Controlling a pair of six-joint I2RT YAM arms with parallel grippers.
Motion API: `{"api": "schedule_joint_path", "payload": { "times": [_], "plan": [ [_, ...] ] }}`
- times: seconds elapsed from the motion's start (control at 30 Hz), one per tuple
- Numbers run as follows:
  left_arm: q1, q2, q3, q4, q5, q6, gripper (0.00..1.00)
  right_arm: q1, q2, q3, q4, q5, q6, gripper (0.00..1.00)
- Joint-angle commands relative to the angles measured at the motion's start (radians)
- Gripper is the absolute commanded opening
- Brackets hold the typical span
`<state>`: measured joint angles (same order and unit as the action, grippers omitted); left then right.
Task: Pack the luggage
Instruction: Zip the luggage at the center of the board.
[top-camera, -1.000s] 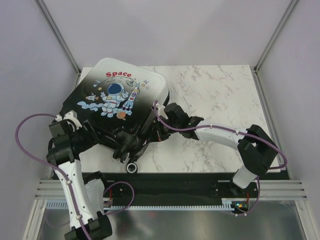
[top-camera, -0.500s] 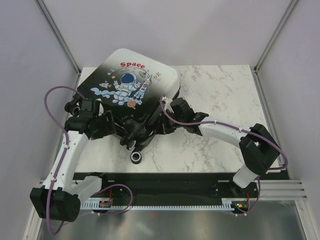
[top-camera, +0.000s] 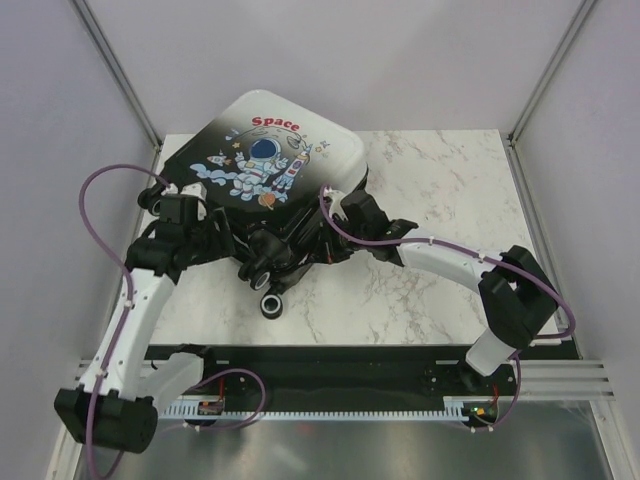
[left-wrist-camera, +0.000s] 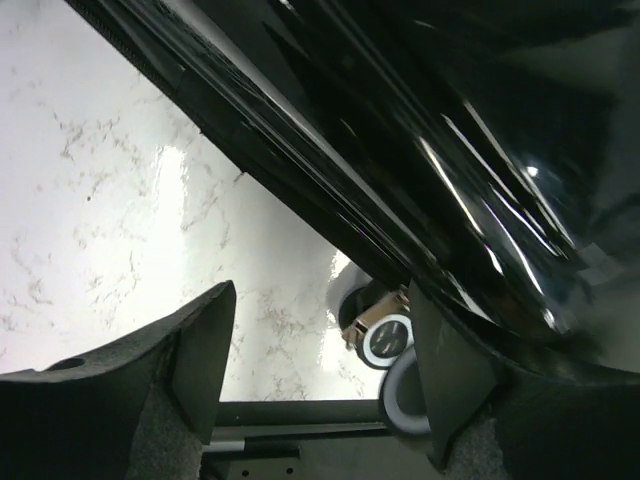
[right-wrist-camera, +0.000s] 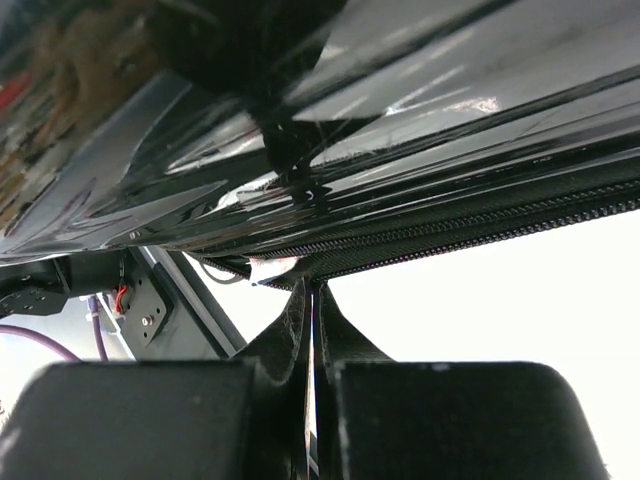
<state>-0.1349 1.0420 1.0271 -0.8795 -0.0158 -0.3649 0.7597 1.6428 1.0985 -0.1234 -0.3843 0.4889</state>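
From above, the luggage (top-camera: 260, 170) sits tilted at the upper centre-left of the marble surface (top-camera: 440, 190). My left pincer (top-camera: 215, 245) is at its lower-left edge and my right pincer (top-camera: 335, 212) at its right edge.

Left wrist view: my left pincer stands wide apart. The black shell fills the upper right, with a wheel (left-wrist-camera: 385, 340) beyond.

Right wrist view: my right pincer is pressed together just under the zipper edge (right-wrist-camera: 450, 235).

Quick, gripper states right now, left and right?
Left gripper: open, holding nothing, beside the luggage.
Right gripper: closed, tips at the luggage's edge; whether anything is pinched cannot be told.
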Motion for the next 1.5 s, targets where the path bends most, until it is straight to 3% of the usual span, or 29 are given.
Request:
{"api": "schedule_joint_path", "payload": {
  "times": [0.0, 0.1, 0.23, 0.43, 0.57, 0.83, 0.87, 0.97, 1.0, 1.03, 1.07, 1.1, 1.13, 1.2, 1.33, 1.37, 1.47],
  "plan": [
    [-0.015, -0.169, -0.010, 0.025, 0.033, 0.032, 0.75, 0.053, 0.052, 0.040, -0.071, -0.192, -0.013, 0.00],
    [-0.031, -0.288, -0.016, 0.014, 0.120, 0.087, 0.78, 0.055, 0.063, 0.047, -0.079, -0.197, -0.015, 0.00],
    [-0.096, -0.307, -0.030, 0.046, 0.194, 0.116, 0.78, 0.053, 0.075, 0.049, -0.085, -0.208, -0.016, 0.00],
    [-0.336, -0.159, 0.004, 0.085, 0.021, 0.142, 0.77, 0.053, 0.071, 0.052, -0.099, -0.205, -0.019, 0.00],
    [-0.351, -0.129, 0.002, 0.106, -0.064, 0.153, 0.78, 0.055, 0.058, 0.049, -0.107, -0.199, -0.024, 0.00],
    [-0.365, -0.056, -0.024, 0.149, -0.052, 0.198, 0.79, 0.055, 0.048, 0.047, -0.116, -0.183, -0.032, 0.00],
    [-0.365, -0.051, -0.028, 0.155, -0.050, 0.195, 0.77, 0.053, 0.043, 0.050, -0.119, -0.179, -0.035, 0.00],
    [-0.365, -0.037, -0.051, 0.159, -0.044, 0.184, 0.59, 0.049, 0.031, 0.051, -0.130, -0.163, -0.036, 0.00],
    [-0.365, -0.036, -0.065, 0.160, -0.041, 0.175, 0.46, 0.043, 0.025, 0.050, -0.134, -0.154, -0.041, 0.00],
    [-0.365, -0.037, -0.071, 0.162, -0.036, 0.169, 0.38, 0.041, 0.014, 0.050, -0.149, -0.146, -0.045, 0.05],
    [-0.365, -0.043, -0.076, 0.160, -0.036, 0.159, 0.19, 0.035, -0.006, 0.050, -0.162, -0.137, -0.065, 0.12],
    [-0.367, -0.054, -0.081, 0.160, -0.042, 0.155, 0.11, 0.017, -0.021, 0.049, -0.176, -0.130, -0.075, 0.23],
    [-0.365, -0.063, -0.079, 0.159, -0.053, 0.150, 0.05, 0.004, -0.032, 0.044, -0.202, -0.125, -0.084, 0.42],
    [-0.367, -0.098, -0.072, 0.154, -0.058, 0.136, 0.02, -0.066, -0.086, 0.025, -0.232, -0.119, -0.102, 0.66],
    [-0.365, -0.134, -0.055, 0.143, -0.047, 0.123, 0.02, -0.271, -0.188, 0.038, -0.376, -0.107, -0.222, 0.98],
    [-0.365, -0.138, -0.052, 0.134, -0.043, 0.119, 0.02, -0.372, -0.205, 0.075, -0.431, -0.116, -0.286, 0.98],
    [-0.365, -0.151, -0.055, 0.122, -0.044, 0.119, 0.02, -0.500, -0.175, 0.150, -0.501, -0.082, -0.335, 0.98]
  ]
}}
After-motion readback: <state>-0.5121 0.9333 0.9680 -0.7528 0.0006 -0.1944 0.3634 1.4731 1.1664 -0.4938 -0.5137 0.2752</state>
